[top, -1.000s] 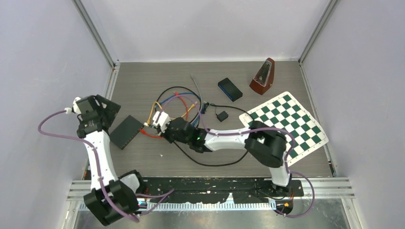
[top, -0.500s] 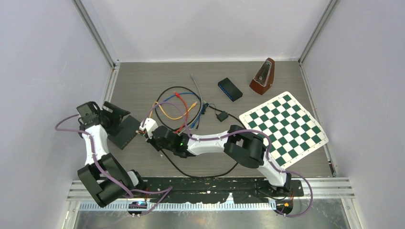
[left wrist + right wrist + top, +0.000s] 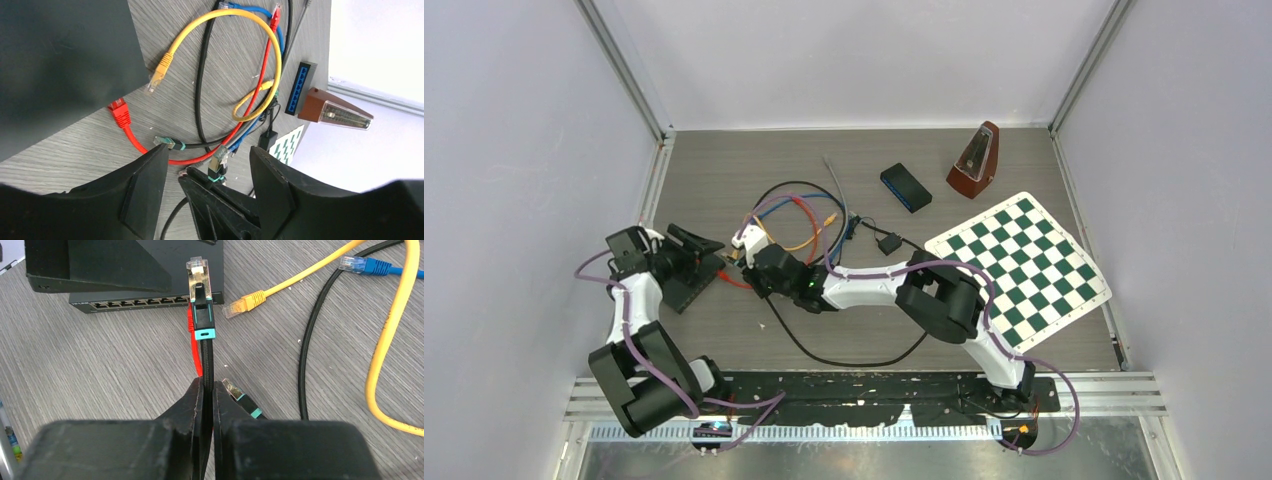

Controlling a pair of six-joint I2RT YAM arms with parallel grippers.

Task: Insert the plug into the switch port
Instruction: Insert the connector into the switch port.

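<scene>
Right gripper was pinched together on the black patch cable just behind the teal boot. I judged the grip sat that far back so the plug stood clear of the fingertips, with free length to enter a socket.

Left gripper had its jaws apart with nothing between them and hung over the network switch. In the right wrist view one of its dark fingers lay across the switch's top. I read that as the hand closing in above the box to take the held plug.

As for the plug, it was held off the table, just in front of the switch and near the right-hand end of the port row. Its long axis ran straight on from the cable, in line with the fingers. The nose pointed at the switch's front and the latch tab faced up toward the wrist camera. It was not yet seated, and it looked a little high for the sockets.

A red plug sat in a switch port just under that line, and a yellow plug lay off to the side, loose. The cable's other teal-booted end rested beside my right finger
</scene>
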